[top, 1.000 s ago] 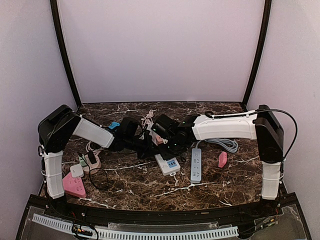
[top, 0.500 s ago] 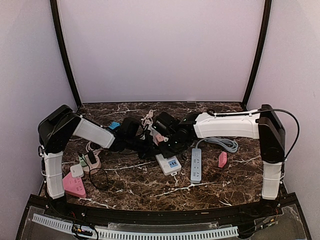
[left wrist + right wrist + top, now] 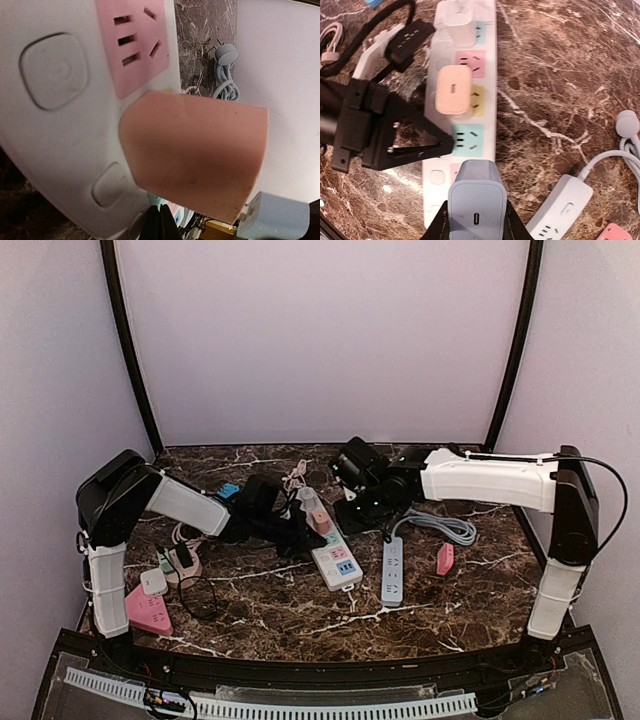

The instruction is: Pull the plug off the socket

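Slipping looks the main risk: the right gripper (image 3: 476,224) pinches the blue-grey plug (image 3: 476,197) by its sides, bottom centre of the wrist frame, clear of the power strip (image 3: 489,112). Its port end faces the camera, long axis pointing away, prongs hidden. The left gripper (image 3: 445,145), fingers together, presses the strip's edge.

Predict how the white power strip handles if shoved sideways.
The power strip looks like a rigid plastic bar, so it likely moves as one piece. On the glossy marble table it probably slides or pivots rather than tips. The plugged-in peach charger should ride along.
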